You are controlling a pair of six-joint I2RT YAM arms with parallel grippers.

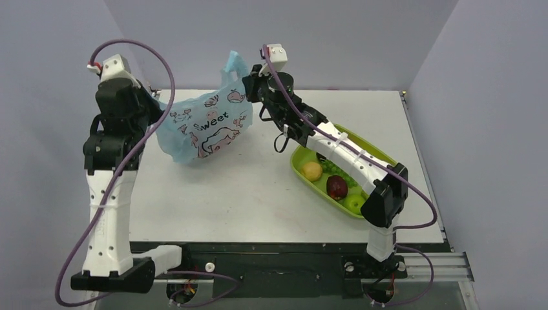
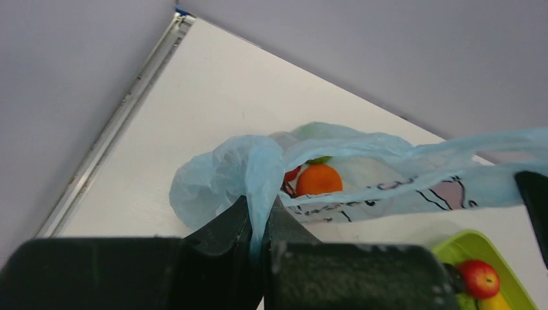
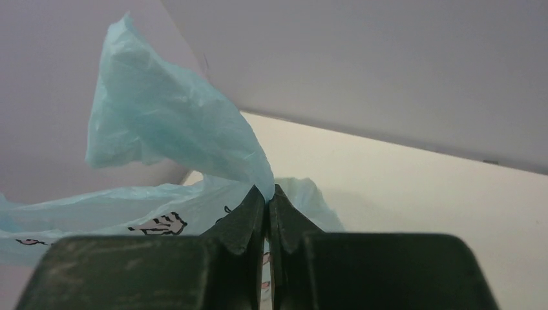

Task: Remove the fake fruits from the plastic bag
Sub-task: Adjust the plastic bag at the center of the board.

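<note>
The light-blue plastic bag point(image 1: 207, 126) with black cartoon drawings hangs stretched between my two grippers above the table's far left. My left gripper point(image 2: 261, 205) is shut on the bag's left edge point(image 2: 258, 168). My right gripper point(image 3: 267, 191) is shut on the bag's right handle point(image 3: 174, 123), raised high. Through the bag's open mouth in the left wrist view I see an orange point(image 2: 318, 179), a bit of a red fruit point(image 2: 291, 174) beside it and a green piece on top. The other fruits in the bag are hidden.
A green tray point(image 1: 381, 157) stands at the right under my right arm, holding a yellow fruit point(image 1: 313, 170), green grapes, a dark red fruit point(image 1: 337, 186) and a green fruit point(image 1: 353, 203). It also shows in the left wrist view point(image 2: 472, 248). Grey walls enclose the table.
</note>
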